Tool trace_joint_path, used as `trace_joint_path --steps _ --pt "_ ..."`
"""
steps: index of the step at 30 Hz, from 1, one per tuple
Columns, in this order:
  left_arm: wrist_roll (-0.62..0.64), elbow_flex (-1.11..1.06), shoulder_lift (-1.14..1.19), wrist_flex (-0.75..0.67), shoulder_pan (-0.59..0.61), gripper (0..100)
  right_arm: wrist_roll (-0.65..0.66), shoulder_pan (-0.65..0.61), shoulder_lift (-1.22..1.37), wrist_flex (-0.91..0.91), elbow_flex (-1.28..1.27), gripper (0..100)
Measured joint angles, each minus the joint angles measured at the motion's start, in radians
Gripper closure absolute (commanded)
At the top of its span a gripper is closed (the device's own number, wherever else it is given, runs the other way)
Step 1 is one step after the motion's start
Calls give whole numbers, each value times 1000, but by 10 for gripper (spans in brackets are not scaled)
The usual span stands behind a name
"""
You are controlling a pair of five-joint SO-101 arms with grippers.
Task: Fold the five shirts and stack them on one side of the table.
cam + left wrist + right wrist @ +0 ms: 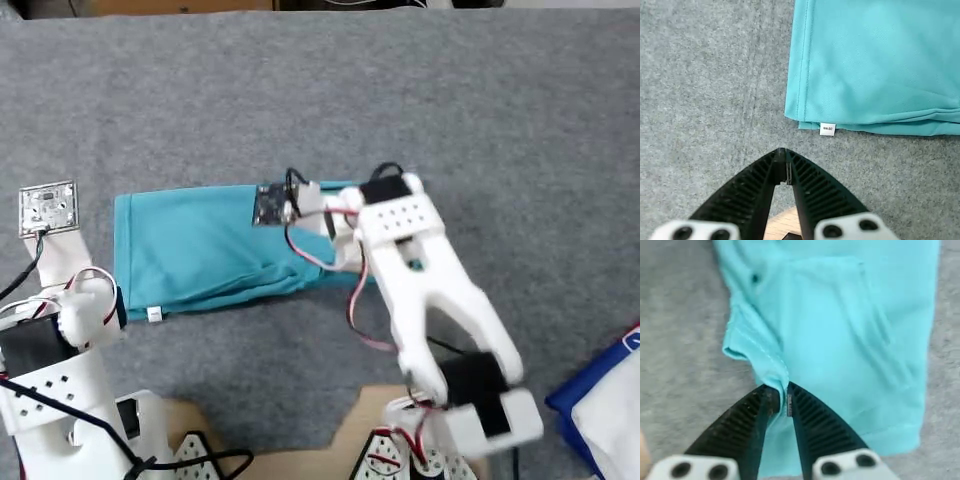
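You had the teal shirt point(200, 250) lying near the middle of the grey felt cover point(480, 100), folded into a long band that ran side to side in the high view. The end nearer your left arm was flat and square, with layered edges and a small white tag point(827, 129) sticking out at the corner. The other end was rumpled, and a loose fold trailed along the near edge.

At that rumpled end your right gripper point(782, 397) had its black ribbed jaws closed on a raised ridge of the teal cloth, pinching a hemmed edge between the tips. In the high view the right arm point(430, 300) stretched from its base at the near edge of the table out over that end of the shirt.

Your left gripper point(785, 159) had its jaws pressed together with nothing between them. It hung over bare grey felt just beside the tagged corner, not touching the shirt. The left arm point(60, 350) sat folded back at the near left of the table.

A pale wooden board point(300, 435) lay under the arm bases, and some blue and white cloth point(600, 400) showed at the right edge, well apart from the teal shirt
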State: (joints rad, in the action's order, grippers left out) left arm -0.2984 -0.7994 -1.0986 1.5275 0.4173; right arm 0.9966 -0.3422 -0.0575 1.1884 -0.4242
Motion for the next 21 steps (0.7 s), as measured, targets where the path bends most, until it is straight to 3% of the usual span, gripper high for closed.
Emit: trace_joint_path --steps 6,13,21 --pt "0 0 0 0 0 981 9 40 253 9 278 994" --pt "0 0 0 0 0 981 44 40 448 161 618 994" --pt "0 0 0 0 0 981 138 34 565 238 769 994"
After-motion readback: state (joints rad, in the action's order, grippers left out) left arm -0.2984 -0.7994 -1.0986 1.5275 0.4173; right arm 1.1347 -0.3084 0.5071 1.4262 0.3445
